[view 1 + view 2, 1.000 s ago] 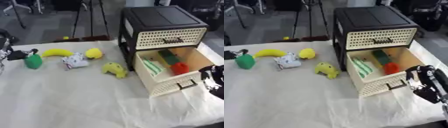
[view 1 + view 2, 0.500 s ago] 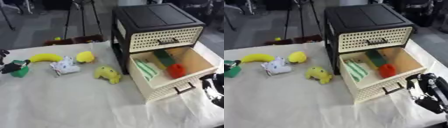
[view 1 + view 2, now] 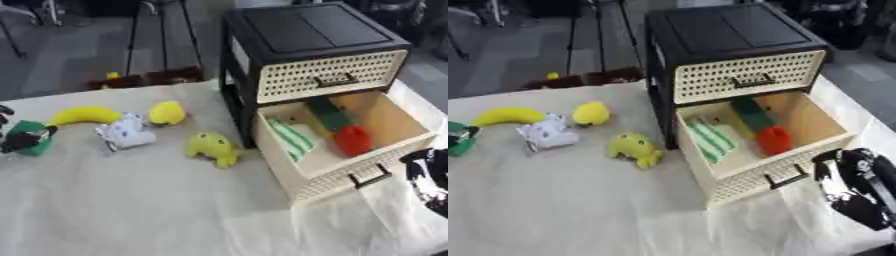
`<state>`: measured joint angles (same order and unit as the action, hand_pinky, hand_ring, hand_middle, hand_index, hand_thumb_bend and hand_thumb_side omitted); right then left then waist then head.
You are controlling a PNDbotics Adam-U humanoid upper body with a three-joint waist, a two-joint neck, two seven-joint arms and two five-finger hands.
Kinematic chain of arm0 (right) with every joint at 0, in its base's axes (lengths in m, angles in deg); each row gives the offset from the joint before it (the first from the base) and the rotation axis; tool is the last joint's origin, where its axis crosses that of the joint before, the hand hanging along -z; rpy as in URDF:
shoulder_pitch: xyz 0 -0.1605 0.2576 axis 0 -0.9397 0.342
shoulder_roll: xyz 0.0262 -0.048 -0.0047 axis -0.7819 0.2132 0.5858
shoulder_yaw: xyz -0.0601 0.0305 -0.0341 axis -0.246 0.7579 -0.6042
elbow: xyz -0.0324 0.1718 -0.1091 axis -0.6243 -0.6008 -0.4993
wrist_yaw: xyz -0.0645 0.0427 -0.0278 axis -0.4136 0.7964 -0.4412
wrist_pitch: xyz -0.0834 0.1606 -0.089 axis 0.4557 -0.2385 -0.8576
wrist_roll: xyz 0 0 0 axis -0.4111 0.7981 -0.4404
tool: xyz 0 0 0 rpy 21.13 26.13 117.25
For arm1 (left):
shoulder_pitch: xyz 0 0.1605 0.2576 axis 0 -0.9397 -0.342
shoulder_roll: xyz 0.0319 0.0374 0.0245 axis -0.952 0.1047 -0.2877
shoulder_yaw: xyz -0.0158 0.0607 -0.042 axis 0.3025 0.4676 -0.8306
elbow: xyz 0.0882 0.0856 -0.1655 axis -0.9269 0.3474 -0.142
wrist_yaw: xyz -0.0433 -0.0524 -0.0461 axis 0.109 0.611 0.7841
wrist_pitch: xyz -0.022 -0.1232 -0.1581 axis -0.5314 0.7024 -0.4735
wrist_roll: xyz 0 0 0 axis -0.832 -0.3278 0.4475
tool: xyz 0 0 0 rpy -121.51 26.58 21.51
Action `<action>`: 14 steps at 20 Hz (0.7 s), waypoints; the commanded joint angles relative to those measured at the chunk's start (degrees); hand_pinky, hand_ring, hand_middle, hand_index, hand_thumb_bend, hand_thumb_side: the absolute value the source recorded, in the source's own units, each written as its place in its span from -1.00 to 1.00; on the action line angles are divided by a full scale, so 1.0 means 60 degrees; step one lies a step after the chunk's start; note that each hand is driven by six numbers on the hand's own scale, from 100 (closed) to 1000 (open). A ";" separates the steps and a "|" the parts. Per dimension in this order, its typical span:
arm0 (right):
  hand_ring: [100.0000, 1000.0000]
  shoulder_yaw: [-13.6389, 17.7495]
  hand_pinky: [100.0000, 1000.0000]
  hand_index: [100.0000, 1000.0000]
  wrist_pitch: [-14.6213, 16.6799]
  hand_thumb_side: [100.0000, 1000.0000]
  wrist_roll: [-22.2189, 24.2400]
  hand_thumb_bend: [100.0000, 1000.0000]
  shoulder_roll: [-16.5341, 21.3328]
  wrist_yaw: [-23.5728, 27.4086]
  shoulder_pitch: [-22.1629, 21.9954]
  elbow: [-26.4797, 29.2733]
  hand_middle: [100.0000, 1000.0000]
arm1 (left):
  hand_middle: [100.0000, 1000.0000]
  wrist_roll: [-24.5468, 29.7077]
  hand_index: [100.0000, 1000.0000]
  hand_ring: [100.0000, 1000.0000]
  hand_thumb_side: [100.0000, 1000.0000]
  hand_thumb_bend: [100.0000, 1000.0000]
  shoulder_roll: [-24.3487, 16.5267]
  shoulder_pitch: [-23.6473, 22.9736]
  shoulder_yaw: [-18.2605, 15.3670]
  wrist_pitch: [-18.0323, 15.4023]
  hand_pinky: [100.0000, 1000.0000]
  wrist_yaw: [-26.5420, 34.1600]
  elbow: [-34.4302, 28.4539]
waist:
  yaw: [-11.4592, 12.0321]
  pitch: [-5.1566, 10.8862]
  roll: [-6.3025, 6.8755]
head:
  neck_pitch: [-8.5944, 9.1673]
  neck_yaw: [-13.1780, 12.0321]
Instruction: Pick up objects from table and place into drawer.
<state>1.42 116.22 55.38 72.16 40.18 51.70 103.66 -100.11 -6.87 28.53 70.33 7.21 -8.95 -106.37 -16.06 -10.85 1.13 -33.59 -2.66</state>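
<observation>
A banana point(image 3: 83, 115), a yellow lemon-like thing point(image 3: 166, 112), a white and grey soft toy point(image 3: 127, 133) and a yellow-green plush point(image 3: 213, 147) lie on the cloth left of the black cabinet point(image 3: 306, 30). A green object point(image 3: 31, 136) sits at the far left, with a dark finger of my left hand point(image 3: 19, 143) across it. The lower drawer point(image 3: 385, 162) stands pulled out and holds a green striped item point(image 3: 289, 137), a dark green block point(image 3: 328, 115) and a red thing point(image 3: 354, 140). My right hand point(image 3: 859, 187) hangs just right of the drawer front, relaxed and holding nothing.
The table is covered by a pale wrinkled cloth point(image 3: 131, 210). The cabinet's upper drawer point(image 3: 332, 77) is closed. Dark stands and a small yellow thing point(image 3: 112, 76) are on the floor beyond the table's far edge.
The whole picture has shifted, so the camera has moved. The toys keep their places relative to one another. My right hand stays by the drawer front.
</observation>
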 commanded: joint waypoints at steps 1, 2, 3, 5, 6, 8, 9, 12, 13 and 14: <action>-1.00 0.0082 -1.00 0.28 0.0004 0.52 -0.0002 -1.00 0.0156 -0.0010 0.0137 0.0213 -0.84 | 0.03 0.0213 0.46 -0.21 -0.05 0.42 -0.0226 0.0122 0.0018 0.0079 -0.18 -0.0213 -0.0037 | -0.0020 0.0120 -0.0010 | 0.0096 -0.0020; -1.00 0.0082 -1.00 0.28 0.0005 0.52 0.0000 -1.00 0.0152 -0.0017 0.0141 0.0214 -0.84 | 0.00 0.0292 0.44 -0.25 -0.07 0.42 -0.0215 0.0118 0.0023 0.0089 -0.21 -0.0263 -0.0031 | -0.0025 0.0119 -0.0007 | 0.0107 -0.0018; -1.00 0.0082 -1.00 0.28 0.0005 0.52 0.0002 -1.00 0.0149 -0.0024 0.0144 0.0213 -0.84 | -0.03 0.0353 0.43 -0.29 -0.10 0.40 -0.0207 0.0112 0.0024 0.0097 -0.24 -0.0313 -0.0032 | -0.0029 0.0117 -0.0006 | 0.0116 -0.0017; -1.00 0.0081 -1.00 0.28 0.0005 0.52 0.0005 -1.00 0.0145 -0.0034 0.0145 0.0208 -0.84 | -0.08 0.0466 0.42 -0.37 -0.15 0.35 -0.0187 0.0090 0.0022 0.0101 -0.28 -0.0390 -0.0018 | -0.0034 0.0114 -0.0006 | 0.0130 -0.0015; -1.00 0.0079 -1.00 0.28 0.0006 0.52 0.0005 -1.00 0.0144 -0.0038 0.0147 0.0206 -0.84 | -0.10 0.0559 0.38 -0.38 -0.22 0.30 -0.0179 0.0076 0.0032 0.0073 -0.30 -0.0421 0.0005 | -0.0037 0.0113 -0.0007 | 0.0138 -0.0016; -1.00 0.0085 -1.00 0.28 0.0003 0.52 0.0001 -1.00 0.0142 -0.0041 0.0152 0.0200 -0.84 | -0.18 0.0721 0.30 -0.48 -0.45 0.08 -0.0167 0.0057 0.0028 0.0026 -0.41 -0.0463 0.0043 | -0.0040 0.0114 -0.0011 | 0.0140 -0.0014; -1.00 0.0086 -1.00 0.27 0.0002 0.52 0.0000 -1.00 0.0140 -0.0044 0.0155 0.0197 -0.84 | -0.20 0.0816 0.26 -0.51 -0.56 -0.03 -0.0158 0.0050 0.0024 -0.0001 -0.44 -0.0461 0.0062 | -0.0041 0.0117 -0.0015 | 0.0139 -0.0011; -1.00 0.0086 -1.00 0.28 0.0004 0.51 -0.0002 -1.00 0.0129 -0.0052 0.0158 0.0195 -0.84 | -0.32 0.1055 0.10 -0.66 -0.96 -0.44 -0.0151 0.0037 0.0019 -0.0061 -0.60 -0.0417 0.0073 | -0.0043 0.0136 -0.0030 | 0.0144 -0.0010; -1.00 0.0087 -1.00 0.28 0.0004 0.51 -0.0003 -1.00 0.0124 -0.0054 0.0156 0.0194 -0.84 | -0.36 0.1092 0.05 -0.70 -1.00 -0.60 -0.0149 0.0032 0.0011 -0.0066 -0.65 -0.0380 0.0052 | -0.0042 0.0147 -0.0038 | 0.0144 -0.0011; -1.00 0.0090 -1.00 0.28 0.0001 0.51 -0.0005 -1.00 0.0119 -0.0055 0.0152 0.0190 -0.84 | -0.38 0.1113 0.03 -0.72 -1.00 -0.67 -0.0143 0.0027 -0.0003 -0.0087 -0.66 -0.0299 0.0007 | -0.0037 0.0163 -0.0049 | 0.0144 -0.0006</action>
<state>1.43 116.22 55.39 72.09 40.10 51.94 103.66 -94.07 -6.59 28.16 70.32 6.78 -10.86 -105.87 -16.24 -10.67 1.04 -33.54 -2.66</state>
